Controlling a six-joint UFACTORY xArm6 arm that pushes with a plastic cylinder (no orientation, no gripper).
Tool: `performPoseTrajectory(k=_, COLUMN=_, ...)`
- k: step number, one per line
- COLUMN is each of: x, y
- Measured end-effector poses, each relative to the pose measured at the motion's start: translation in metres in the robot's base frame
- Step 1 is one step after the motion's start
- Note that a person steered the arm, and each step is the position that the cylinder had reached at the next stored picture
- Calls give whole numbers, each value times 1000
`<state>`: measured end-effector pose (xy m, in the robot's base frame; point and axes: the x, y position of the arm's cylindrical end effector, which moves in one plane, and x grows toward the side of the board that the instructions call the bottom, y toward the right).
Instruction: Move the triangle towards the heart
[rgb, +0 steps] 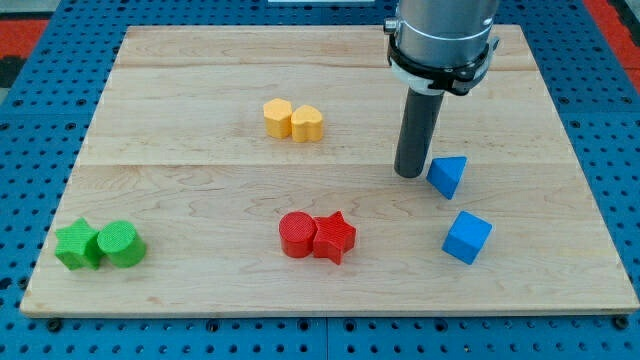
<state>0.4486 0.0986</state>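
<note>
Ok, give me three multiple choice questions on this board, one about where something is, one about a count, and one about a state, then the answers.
1. Where is my tip relative to the blue triangle?
A. Just to its left in the view
B. Far below it
C. To its right

2. How many blue blocks are there?
A. One
B. Two
C. Three

3. How do the two yellow blocks stand?
A. Stacked
B. Far apart
C. Side by side, touching

Answers:
1. A, the rod ends right beside the triangle's left edge.
2. B, the triangle and the blue cube.
3. C, the yellow heart sits against the other yellow block.
</note>
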Motion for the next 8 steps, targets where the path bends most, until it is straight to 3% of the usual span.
performPoseTrajectory(k=1, x=-29, y=20)
performPoseTrajectory(k=2, x=-15, y=66)
performPoseTrajectory(k=3, x=30, y=86)
performPoseTrajectory(k=4, x=47, y=66)
performPoseTrajectory(k=5, x=22, y=21)
performPoseTrajectory(k=6, x=-32, y=-21)
performPoseTrajectory(k=7, x=-38, y=-24)
performPoseTrajectory(k=8, x=-16, y=6)
